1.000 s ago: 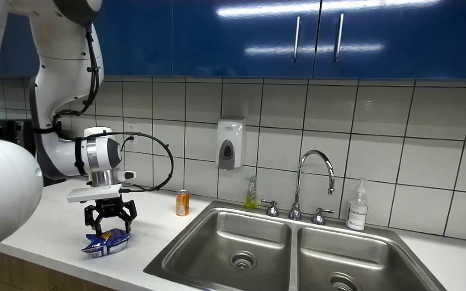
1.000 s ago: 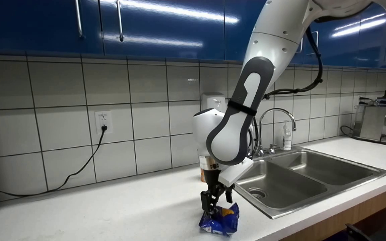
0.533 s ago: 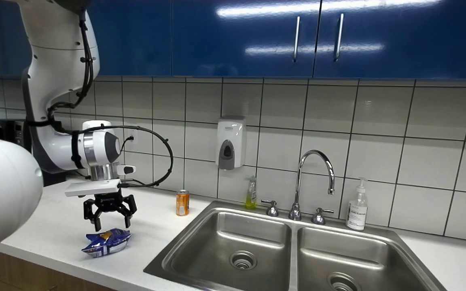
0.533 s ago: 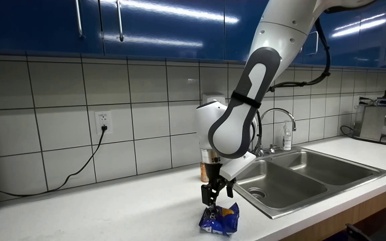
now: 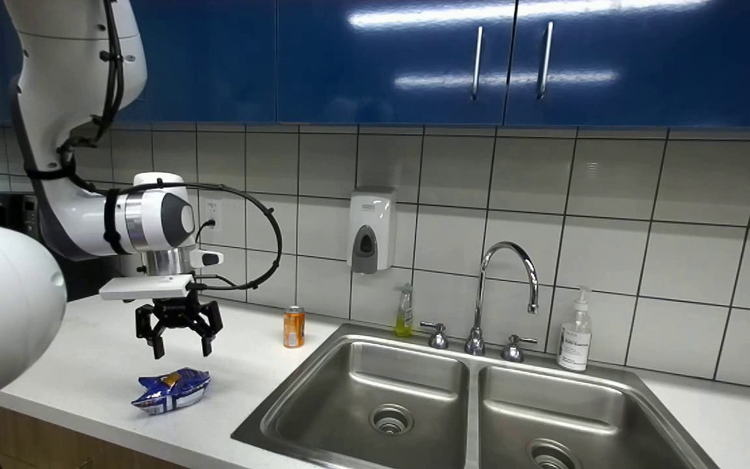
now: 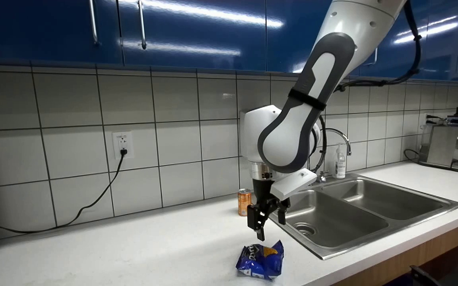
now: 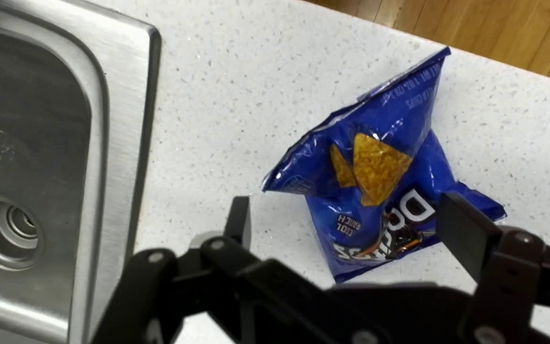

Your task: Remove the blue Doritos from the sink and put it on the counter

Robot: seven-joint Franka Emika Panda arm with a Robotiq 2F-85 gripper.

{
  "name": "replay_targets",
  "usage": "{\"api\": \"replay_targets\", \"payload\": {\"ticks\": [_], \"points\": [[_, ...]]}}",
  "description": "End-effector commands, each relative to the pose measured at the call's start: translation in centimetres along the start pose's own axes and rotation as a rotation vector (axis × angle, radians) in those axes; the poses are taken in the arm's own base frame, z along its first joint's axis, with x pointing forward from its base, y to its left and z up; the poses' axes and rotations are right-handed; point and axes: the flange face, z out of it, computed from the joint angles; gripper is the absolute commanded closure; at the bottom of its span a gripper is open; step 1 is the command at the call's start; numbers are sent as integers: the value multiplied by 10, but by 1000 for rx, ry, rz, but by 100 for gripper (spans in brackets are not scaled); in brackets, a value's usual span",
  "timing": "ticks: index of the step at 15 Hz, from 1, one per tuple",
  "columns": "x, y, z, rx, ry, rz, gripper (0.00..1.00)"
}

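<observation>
1. Blue cabinets (image 5: 388, 65) are hanging over a white tiled wall (image 5: 531, 176), light strips glaring off their doors.
2. White counter (image 5: 251, 365) is running beneath; the wrist view is showing its fine specks, with wooden boards (image 7: 509, 33) lying beyond the edge.
3. Double-basin steel sink (image 5: 329, 407) is sitting in the counter, a chrome faucet (image 5: 481, 286) arching up at its back.
4. Blue Doritos bag (image 7: 380, 167) is lying on the counter, outside the sink and near the front edge — crumpled, printed side facing up (the wrist view is giving its "Cool Ranch" lettering upside down).
5. Gripper (image 5: 182, 354) is hanging above the bag in both exterior views, pointing down, its fingers (image 7: 466, 234) standing well apart — released, a gap showing between them and the bag.
6. Orange can (image 5: 293, 327) is standing upright near the tiles, beside the sink's rear corner.
7. Soap dispenser (image 5: 372, 231) is hanging on the tiles; a spray bottle (image 5: 403, 320) and a pump bottle (image 5: 574, 342) are standing behind the basins, flanking the faucet.
8. Steel appliance (image 6: 440, 145) is sitting past the sink in an exterior view.
</observation>
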Motion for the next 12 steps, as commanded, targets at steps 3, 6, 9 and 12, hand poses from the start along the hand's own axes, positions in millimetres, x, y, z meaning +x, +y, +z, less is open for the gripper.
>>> {"api": "replay_targets", "payload": {"ticks": [3, 6, 9, 12], "points": [[-52, 20, -17, 17, -20, 21, 0], [-75, 24, -15, 32, -50, 24, 0], [-69, 21, -5, 35, -67, 34, 0], [-74, 21, -8, 36, -70, 34, 0]]}}
